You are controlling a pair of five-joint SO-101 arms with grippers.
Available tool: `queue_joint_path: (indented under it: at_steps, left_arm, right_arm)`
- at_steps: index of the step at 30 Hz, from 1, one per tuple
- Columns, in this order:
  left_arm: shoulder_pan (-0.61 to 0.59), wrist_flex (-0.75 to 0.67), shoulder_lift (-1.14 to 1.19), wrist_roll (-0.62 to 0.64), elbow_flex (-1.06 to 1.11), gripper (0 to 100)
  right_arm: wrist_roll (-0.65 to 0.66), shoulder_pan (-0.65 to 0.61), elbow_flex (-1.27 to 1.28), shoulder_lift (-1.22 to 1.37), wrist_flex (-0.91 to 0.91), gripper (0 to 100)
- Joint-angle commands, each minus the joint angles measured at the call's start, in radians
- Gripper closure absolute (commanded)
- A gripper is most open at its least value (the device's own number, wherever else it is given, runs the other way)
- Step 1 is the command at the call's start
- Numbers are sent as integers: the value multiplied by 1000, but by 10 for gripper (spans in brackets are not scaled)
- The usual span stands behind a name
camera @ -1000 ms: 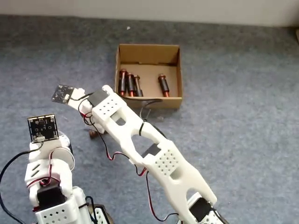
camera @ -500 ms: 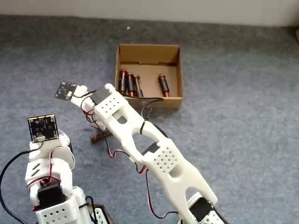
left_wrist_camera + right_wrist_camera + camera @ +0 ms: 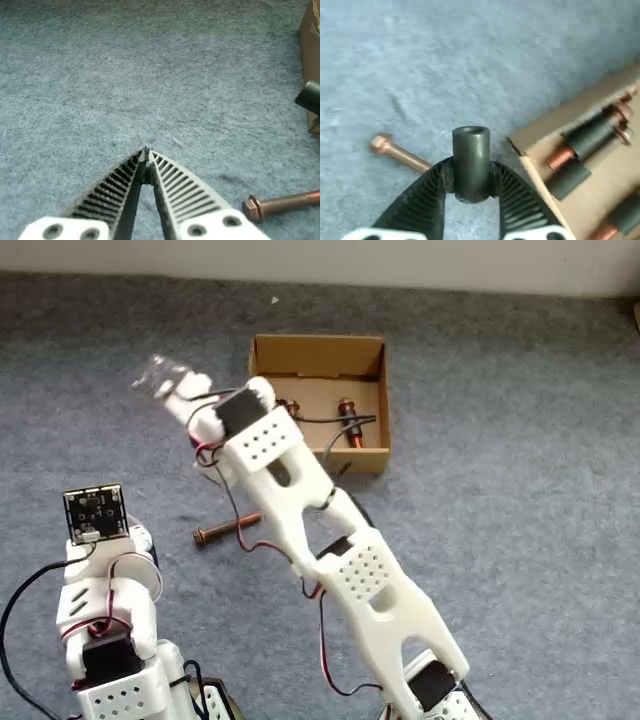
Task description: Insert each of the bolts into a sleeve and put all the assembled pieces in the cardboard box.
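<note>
The right gripper (image 3: 471, 168) has its fingers (image 3: 427, 200) closed around a black sleeve (image 3: 471, 150). They press on it from both sides at its lower half. The sleeve's long axis runs the same way as the fingers, so its upper half sticks out past the fingertips. Its open round mouth points away from the wrist. In the high view this arm stretches across the desk (image 3: 500, 540) and ends close to the near left corner of the cardboard box (image 3: 318, 340).

The left gripper (image 3: 146, 152) hangs low over the grey desk. Its fingers are shut with the tips touching, and nothing is between them.

One copper bolt (image 3: 228, 531) lies flat on the desk, not in any sleeve. In the left wrist view the bolt (image 3: 282, 202) is not ahead of the fingertips. It lies off to the side, near the base of one finger and apart from it. The hexagonal head is the end nearest to that finger, and the shank runs away from it. In the high view its long axis goes almost straight across the desk, with the head toward the left arm and the threaded end under the right arm. In the right wrist view the bolt (image 3: 402, 155) lies on the desk beyond the holding fingers.

Assembled pieces (image 3: 590, 135) lie inside the box (image 3: 570, 112), black sleeves with copper thread showing at the ends.
</note>
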Motion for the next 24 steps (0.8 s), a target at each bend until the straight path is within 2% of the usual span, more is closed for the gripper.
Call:
queue_joint_path:
  at_steps: [1, 7, 17, 24]
  left_arm:
    - [27, -17, -7, 3, -4, 993]
    - [27, -17, -7, 3, -4, 993]
    - [28, -20, -5, 2, -4, 993]
    - [28, -17, -5, 2, -2, 993]
  right_arm:
    - [-63, 47, -30, -88, 25, 993]
    - [-98, 45, 117, -298, 25, 993]
    - [-157, 124, 812, -868, 16, 993]
    - [-164, 209, 1340, -1300, -128, 993]
